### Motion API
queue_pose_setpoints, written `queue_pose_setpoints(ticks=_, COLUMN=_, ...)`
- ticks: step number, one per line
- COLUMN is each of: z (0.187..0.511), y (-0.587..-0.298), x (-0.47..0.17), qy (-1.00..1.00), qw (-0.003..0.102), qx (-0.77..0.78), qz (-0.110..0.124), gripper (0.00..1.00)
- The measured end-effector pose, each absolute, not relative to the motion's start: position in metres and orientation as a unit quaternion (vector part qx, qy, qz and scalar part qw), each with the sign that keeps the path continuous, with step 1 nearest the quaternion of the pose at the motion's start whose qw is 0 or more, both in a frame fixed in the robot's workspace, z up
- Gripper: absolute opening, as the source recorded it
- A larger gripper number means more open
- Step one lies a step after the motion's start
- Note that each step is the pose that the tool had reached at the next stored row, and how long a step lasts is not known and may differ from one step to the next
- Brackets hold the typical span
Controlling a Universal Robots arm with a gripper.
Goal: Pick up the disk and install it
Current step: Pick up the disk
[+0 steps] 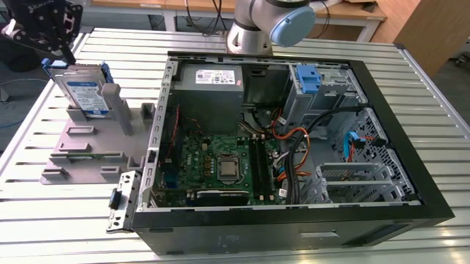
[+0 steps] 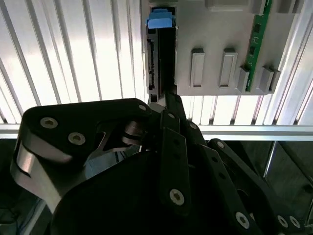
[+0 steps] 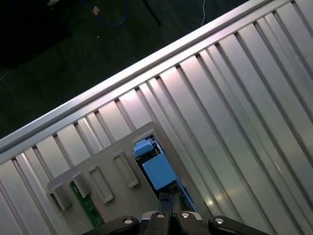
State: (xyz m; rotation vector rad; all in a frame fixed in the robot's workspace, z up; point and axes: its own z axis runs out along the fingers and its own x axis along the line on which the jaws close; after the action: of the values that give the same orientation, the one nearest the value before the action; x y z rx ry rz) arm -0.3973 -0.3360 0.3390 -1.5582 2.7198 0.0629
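- Jaws first: can't tell how they stand. The gripper (image 1: 65, 55) is right at the top corner of the disk (image 1: 87, 91), but whether it's clamped on or just alongside isn't readable.
- Wrist views any help?
- Not much. In the second wrist view the gripper (image 2: 169, 95) meets the near end of the disk (image 2: 157, 58), which is seen edge-on. Contact looks likely, a grip isn't confirmed. In the first wrist view the blue carrier end of the disk (image 3: 159, 171) sits just past the gripper (image 3: 166, 199).
- Where's the disk?
- Upright on edge in the grey holder (image 1: 88, 144) on the slatted table (image 1: 59, 225), to the exterior view's left of the open computer case (image 1: 420, 165). It's seated in the holder, not in the case.
- So the step is the pick. How to do it well?
- My read: clamp the metal body across its flat faces, not only the blue carrier, which probably flexes. Centre on the top edge rather than the corner so it doesn't swing. Draw it straight out along the holder's slot and keep it upright, or the carrier may bind on the holder's uprights.
- Risks?
- A corner hold slipping. The holder could come along too; can't tell if it's fixed down. The case is crowded, with cables (image 1: 294, 148) close by the metal cage (image 1: 351, 179), so a square, firm hold matters.
- Progress?
- Early. Nothing installed.
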Motion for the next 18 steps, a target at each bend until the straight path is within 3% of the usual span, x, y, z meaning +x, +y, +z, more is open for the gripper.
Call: queue_pose_setpoints(ticks=18, z=0.3371, y=-0.336, x=-0.3972, qy=0.775, qw=0.0, qx=-0.631, qz=0.02, gripper=0.11)
